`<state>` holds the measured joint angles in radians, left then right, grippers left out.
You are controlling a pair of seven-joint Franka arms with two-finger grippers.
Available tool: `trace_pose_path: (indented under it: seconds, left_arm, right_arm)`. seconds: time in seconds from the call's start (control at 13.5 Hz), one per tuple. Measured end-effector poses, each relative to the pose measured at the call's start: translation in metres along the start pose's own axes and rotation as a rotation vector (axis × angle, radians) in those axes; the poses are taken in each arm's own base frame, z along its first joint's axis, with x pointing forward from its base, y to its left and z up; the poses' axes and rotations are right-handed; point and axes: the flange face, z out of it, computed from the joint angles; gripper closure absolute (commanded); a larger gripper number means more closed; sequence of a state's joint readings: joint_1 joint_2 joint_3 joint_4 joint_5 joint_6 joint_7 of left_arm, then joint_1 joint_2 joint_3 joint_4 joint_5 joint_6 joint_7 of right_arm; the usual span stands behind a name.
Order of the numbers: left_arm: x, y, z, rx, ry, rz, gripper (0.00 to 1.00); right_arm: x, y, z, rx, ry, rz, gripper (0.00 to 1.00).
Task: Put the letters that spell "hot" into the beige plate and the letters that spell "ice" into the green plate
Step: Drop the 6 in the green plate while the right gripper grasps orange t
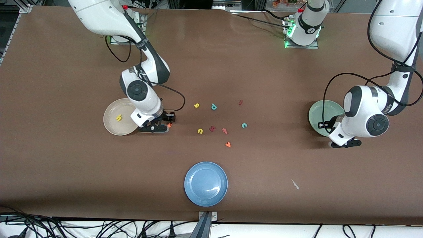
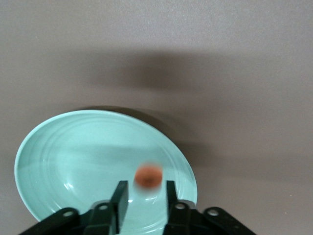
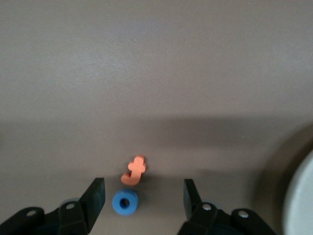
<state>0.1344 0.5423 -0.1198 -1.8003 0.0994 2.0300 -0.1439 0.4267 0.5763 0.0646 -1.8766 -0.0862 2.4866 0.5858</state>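
My left gripper (image 1: 325,125) (image 2: 145,188) hangs open over the green plate (image 1: 322,110) (image 2: 88,152). A blurred orange e (image 2: 148,176) shows between its fingertips, touching neither. My right gripper (image 1: 169,117) (image 3: 143,188) stands open low over the table beside the beige plate (image 1: 110,109) (image 3: 301,205). The blue o (image 3: 124,202) lies between its fingers, and the orange t (image 1: 169,125) (image 3: 134,171) lies just past it. A yellow h (image 1: 118,117) rests in the beige plate. The dark red i (image 1: 241,102) and teal c (image 1: 244,125) lie mid-table.
Mid-table lie a yellow s (image 1: 196,105), teal p (image 1: 213,106), yellow u (image 1: 200,131), dark red angular letter (image 1: 212,128), pinkish t (image 1: 225,131) and orange v (image 1: 228,144). A blue plate (image 1: 206,183) sits nearest the front camera, with a white scrap (image 1: 295,184) beside it.
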Motion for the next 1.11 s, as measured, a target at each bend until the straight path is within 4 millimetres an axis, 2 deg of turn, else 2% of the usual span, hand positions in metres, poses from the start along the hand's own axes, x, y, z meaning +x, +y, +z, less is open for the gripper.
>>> trace_pose_path:
  seconds: [0.22,0.3,0.44,0.59,0.74,0.81,0.96,1.11]
  left_arm:
    - [0.0,0.002,-0.008,0.0,0.003,0.003,0.0]
    - [0.0,0.004,-0.017,-0.001,0.016,0.005,0.0]
    - [0.001,0.02,-0.054,-0.012,0.078,-0.004,0.0]
    - [-0.005,0.058,-0.094,-0.039,0.136,-0.034,0.0]
    - [-0.017,0.107,-0.11,-0.076,0.148,-0.117,0.0]
    - [-0.023,0.131,-0.11,-0.09,0.14,-0.163,0.0]
    - [-0.034,0.175,-0.103,-0.109,0.117,-0.251,0.0]
    - [-0.035,0.22,-0.085,-0.127,0.107,-0.376,0.0]
  right_arm:
    - [0.0,-0.012,0.012,-0.012,0.024,0.079,0.28]
    - [0.0,-0.015,0.01,-0.009,0.029,0.093,0.29]
    - [0.001,-0.016,0.009,-0.008,0.031,0.103,0.3]
    - [0.0,-0.016,0.013,-0.011,0.027,0.106,0.3]
    - [-0.001,-0.015,0.017,-0.014,0.021,0.108,0.34]
    - [-0.001,-0.015,0.02,-0.016,0.018,0.108,0.36]
    - [-0.002,-0.015,0.023,-0.016,0.017,0.108,0.53]
    - [-0.002,-0.015,0.024,-0.017,0.018,0.107,0.59]
